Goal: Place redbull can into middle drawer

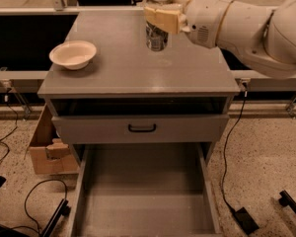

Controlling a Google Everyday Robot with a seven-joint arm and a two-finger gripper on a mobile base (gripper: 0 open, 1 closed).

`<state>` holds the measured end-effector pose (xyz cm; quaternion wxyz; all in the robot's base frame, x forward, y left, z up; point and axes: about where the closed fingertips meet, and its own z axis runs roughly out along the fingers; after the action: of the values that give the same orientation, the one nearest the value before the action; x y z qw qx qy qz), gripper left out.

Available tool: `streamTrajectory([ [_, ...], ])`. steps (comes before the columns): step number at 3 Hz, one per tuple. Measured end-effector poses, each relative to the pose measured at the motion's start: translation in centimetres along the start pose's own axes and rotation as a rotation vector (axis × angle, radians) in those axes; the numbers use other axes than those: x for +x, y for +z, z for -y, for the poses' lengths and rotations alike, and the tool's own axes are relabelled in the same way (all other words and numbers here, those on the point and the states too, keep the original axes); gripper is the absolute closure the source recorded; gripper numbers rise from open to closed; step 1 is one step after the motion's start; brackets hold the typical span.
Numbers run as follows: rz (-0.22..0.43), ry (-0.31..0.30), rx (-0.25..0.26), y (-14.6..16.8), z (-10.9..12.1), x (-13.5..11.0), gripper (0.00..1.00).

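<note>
The redbull can [157,37], slim and silver-blue with a shiny top, hangs upright a little above the back middle of the cabinet top [138,73]. My gripper [161,18] reaches in from the right and is shut on the can's upper half with its cream fingers [168,19]. The middle drawer [145,194], a wide grey tray with a bare floor, is pulled out at the bottom of the view, in front of and well below the can.
A cream-white bowl [73,54] sits on the left of the cabinet top. A grey drawer front with a black handle [142,128] is above the tray. A cardboard box [47,149] and cables [34,201] lie on the floor at the left, and a cable [232,147] at the right.
</note>
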<state>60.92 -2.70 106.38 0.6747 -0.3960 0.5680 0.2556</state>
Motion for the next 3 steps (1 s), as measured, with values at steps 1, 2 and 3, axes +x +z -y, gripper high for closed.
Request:
streamTrajectory([
  [1, 0.027, 0.028, -0.020, -1.2, -6.7, -0.5, 1.00],
  [2, 0.008, 0.085, -0.049, -2.4, -15.9, 1.1, 1.00],
  [3, -0.062, 0.154, 0.017, -4.8, -20.1, 5.9, 1.00],
])
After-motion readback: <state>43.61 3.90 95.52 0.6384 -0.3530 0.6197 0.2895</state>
